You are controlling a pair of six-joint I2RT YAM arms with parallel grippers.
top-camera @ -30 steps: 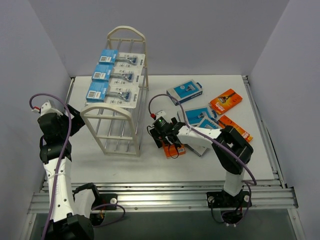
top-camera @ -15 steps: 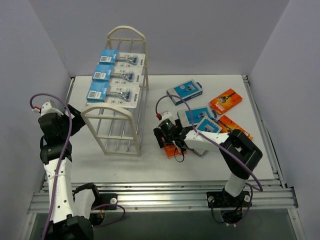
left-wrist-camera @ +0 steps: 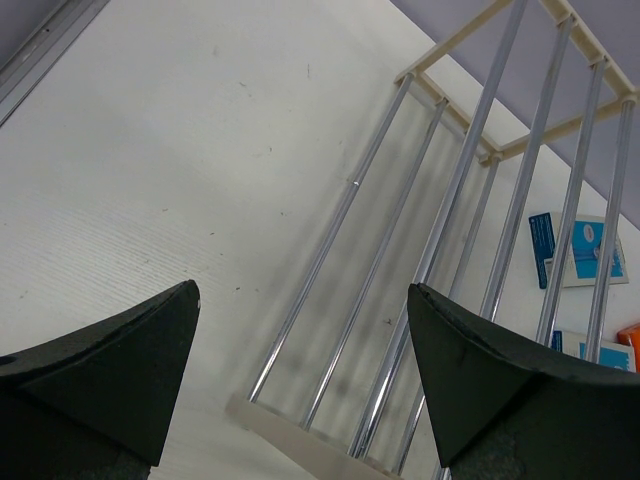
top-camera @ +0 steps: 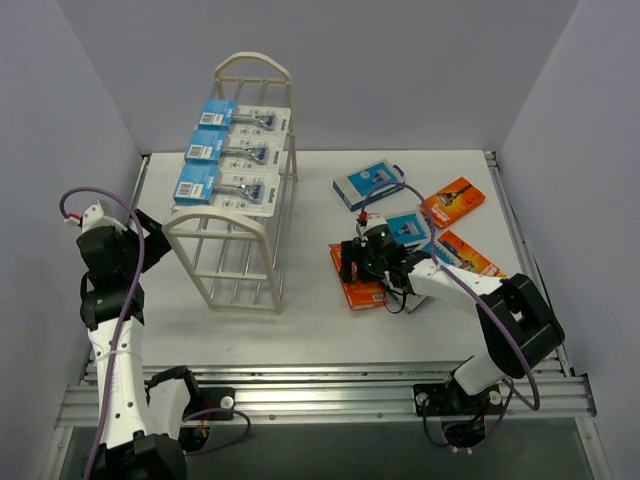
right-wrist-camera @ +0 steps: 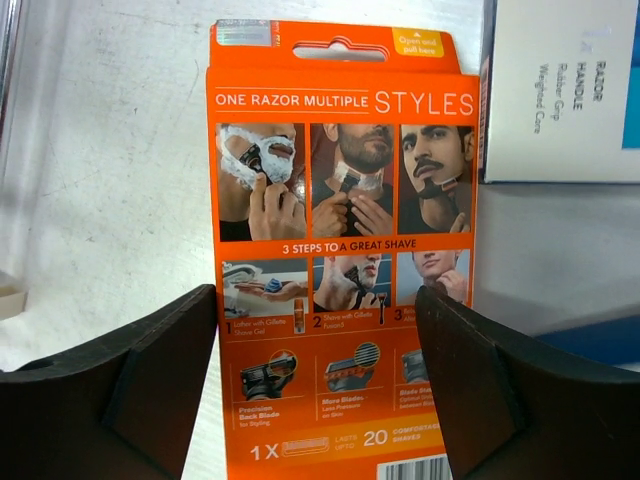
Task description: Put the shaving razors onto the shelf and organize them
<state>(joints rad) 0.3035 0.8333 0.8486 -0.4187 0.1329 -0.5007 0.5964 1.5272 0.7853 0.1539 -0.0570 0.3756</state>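
Because the orange box, lying flat on the table to the right of the shelf, is light, stiff card with a slick face, take it across its long edges. Your right gripper is over it, jaws apart and seemingly not yet pinching. The left gripper hangs wide and empty beside the shelf.

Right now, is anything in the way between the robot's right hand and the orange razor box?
Nothing visible does. The right hand hangs over the orange razor box, its fingers open, one at the pack's left edge and the other over its face.
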